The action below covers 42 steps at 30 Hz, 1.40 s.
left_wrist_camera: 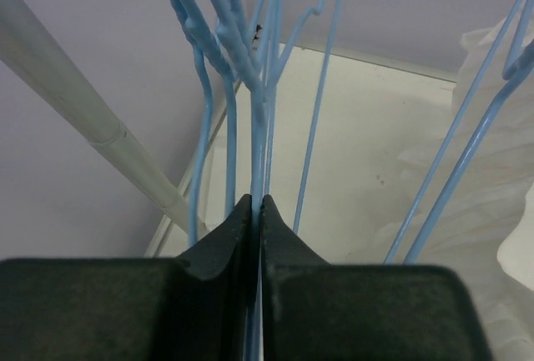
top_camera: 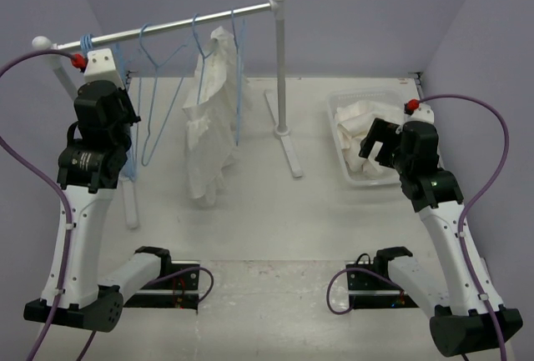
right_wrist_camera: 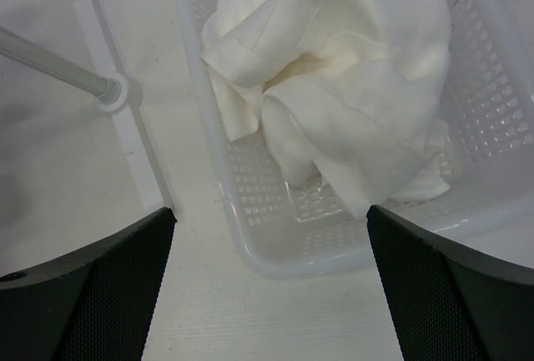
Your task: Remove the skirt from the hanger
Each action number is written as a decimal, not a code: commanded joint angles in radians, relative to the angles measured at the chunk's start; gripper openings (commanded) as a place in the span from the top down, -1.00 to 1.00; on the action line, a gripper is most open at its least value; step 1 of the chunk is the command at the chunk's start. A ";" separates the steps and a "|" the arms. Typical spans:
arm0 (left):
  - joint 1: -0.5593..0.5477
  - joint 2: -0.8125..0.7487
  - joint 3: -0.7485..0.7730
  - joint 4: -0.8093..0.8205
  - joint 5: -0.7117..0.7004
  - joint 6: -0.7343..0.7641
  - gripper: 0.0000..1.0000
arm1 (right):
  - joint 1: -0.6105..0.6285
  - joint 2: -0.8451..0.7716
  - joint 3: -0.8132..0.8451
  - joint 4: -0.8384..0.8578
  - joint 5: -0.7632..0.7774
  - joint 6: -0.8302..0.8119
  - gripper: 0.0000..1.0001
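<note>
The skirt (top_camera: 209, 127), white and crinkled, hangs from a blue hanger (top_camera: 238, 61) toward the right end of the rail (top_camera: 175, 23). Its edge shows at the right of the left wrist view (left_wrist_camera: 492, 203), behind two blue wires. My left gripper (left_wrist_camera: 257, 204) is shut on the thin wire of another blue hanger (left_wrist_camera: 260, 127), one of several bunched at the rail's left end, apart from the skirt. In the top view the left wrist (top_camera: 104, 115) hides those jaws. My right gripper (right_wrist_camera: 271, 236) stands wide open and empty over the basket's near left corner, also seen from above (top_camera: 375, 140).
A clear plastic basket (right_wrist_camera: 250, 236) at the right holds a crumpled white cloth (right_wrist_camera: 334, 69). The rack's upright post (top_camera: 280, 69) and flat foot (top_camera: 288, 148) stand between skirt and basket. Another rack post (left_wrist_camera: 92, 119) slants close to the left gripper. Walls close in behind and at both sides.
</note>
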 commanded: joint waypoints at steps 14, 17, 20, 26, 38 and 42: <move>0.002 0.039 0.130 0.003 0.018 0.010 1.00 | 0.004 -0.004 0.039 0.002 0.009 -0.007 -0.98; 0.002 0.054 0.143 0.006 0.016 0.012 0.92 | 0.004 -0.001 0.039 0.002 0.009 -0.007 -0.98; 0.002 0.068 0.136 0.002 0.006 0.000 0.88 | 0.004 -0.001 0.039 0.001 0.012 -0.009 -0.98; 0.002 0.085 0.115 0.003 0.030 0.001 0.54 | 0.004 -0.003 0.039 0.002 0.016 -0.009 -0.98; 0.002 -0.026 0.187 -0.029 0.142 -0.049 -1.00 | 0.004 -0.012 0.041 0.001 0.009 -0.010 -0.98; 0.002 -0.052 0.260 -0.020 0.206 -0.079 -1.00 | 0.004 -0.036 0.038 0.013 0.011 -0.012 -0.98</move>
